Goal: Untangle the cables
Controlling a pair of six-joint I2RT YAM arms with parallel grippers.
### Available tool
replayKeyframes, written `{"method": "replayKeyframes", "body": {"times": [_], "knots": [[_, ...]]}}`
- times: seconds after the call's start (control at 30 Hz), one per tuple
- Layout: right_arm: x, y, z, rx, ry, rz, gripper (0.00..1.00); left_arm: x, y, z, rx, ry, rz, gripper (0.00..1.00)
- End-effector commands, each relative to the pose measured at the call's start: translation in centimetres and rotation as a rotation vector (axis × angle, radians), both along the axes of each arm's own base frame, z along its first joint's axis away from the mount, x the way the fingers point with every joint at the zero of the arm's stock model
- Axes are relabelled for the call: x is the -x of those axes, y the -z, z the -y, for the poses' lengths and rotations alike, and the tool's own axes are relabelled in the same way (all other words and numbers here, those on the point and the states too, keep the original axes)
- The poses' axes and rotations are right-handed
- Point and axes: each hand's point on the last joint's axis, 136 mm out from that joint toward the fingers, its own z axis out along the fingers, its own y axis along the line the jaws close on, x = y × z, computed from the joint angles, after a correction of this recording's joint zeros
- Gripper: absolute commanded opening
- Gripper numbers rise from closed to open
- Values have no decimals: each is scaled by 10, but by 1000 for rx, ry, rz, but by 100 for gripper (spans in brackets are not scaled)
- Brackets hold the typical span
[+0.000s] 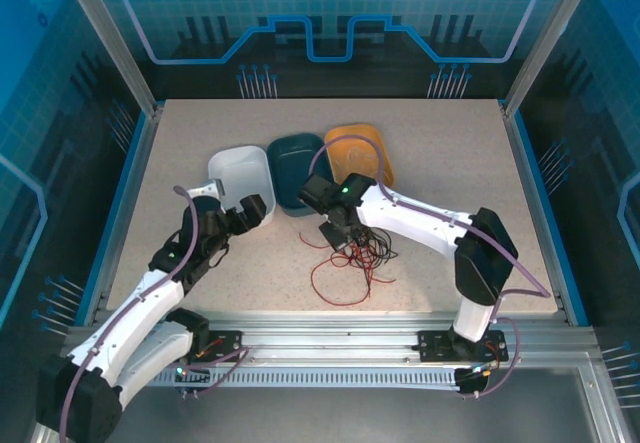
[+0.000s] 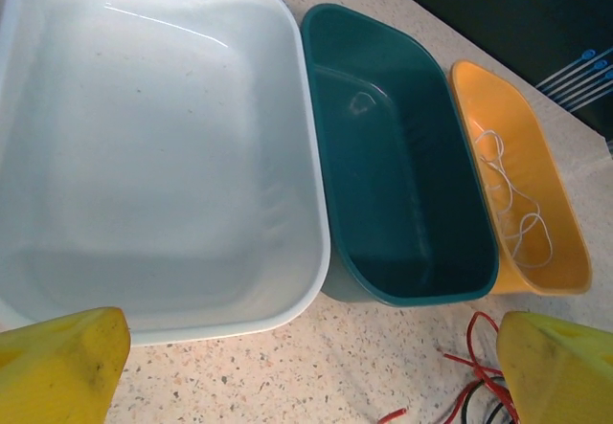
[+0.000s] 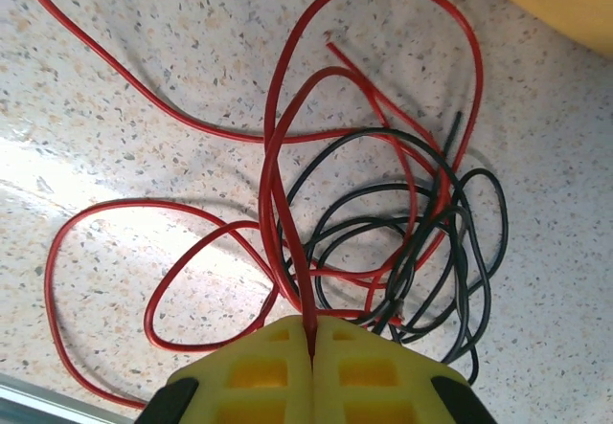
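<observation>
Right wrist view: the right hand (image 3: 312,336) is pressed together on a single strand of the red cable (image 3: 274,175). The strand is pinched between the yellow fingers and runs straight away from them before it opens into wide loops on the worktop (image 3: 144,60). The black cable (image 3: 458,237) is coiled just to the right of that strand in this view. Several red loops are threaded through the coil, so the two are not yet parted.

From above, the tangle is seen on the near side of the right hand, in front of the teal tray (image 1: 295,168) and the orange tray (image 1: 358,151) — one long red loop trails on toward the near edge. A white cable (image 2: 512,199) lies inside the orange tray, apart from the rest.

The left hand (image 2: 306,376) is held spread, with nothing between its fingers, well above the worktop before the white tray (image 2: 144,156). Red and black ends are seen just beside its right finger.

The right arm is judged the nearer, with the strand's long axis running from its fingers into the coil. A pull is best made back along that axis and away from the black coil — otherwise the coil may be dragged along unless it is pinned by the left hand.
</observation>
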Motion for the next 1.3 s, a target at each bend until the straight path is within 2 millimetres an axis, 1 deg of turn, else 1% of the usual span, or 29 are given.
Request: {"method": "replayKeyframes", "body": {"times": [0.0,0.2,0.37,0.53,0.67,0.87,1.0,1.13,1.27], "knots": [[-2,-28,4,-36,34,60,0,-7,-15,12,14,75,48,99],[-10,-57,5,-128,85,138,0,-13,-16,30,47,164,38,99],[-16,-88,1,-241,126,212,0,-19,-19,42,85,204,39,99],[-22,-120,5,-339,151,289,0,-24,-25,50,109,236,60,99],[-27,-131,11,-367,162,316,0,-26,-26,56,125,268,65,99],[-30,-151,14,-404,153,349,0,-25,-28,65,142,316,71,99],[-30,-168,15,-428,142,373,0,-25,-36,71,147,361,91,99],[-24,-183,15,-485,133,382,0,-24,-46,75,145,392,118,99],[-13,-196,18,-550,120,382,0,-24,-50,78,137,413,124,99]]}}
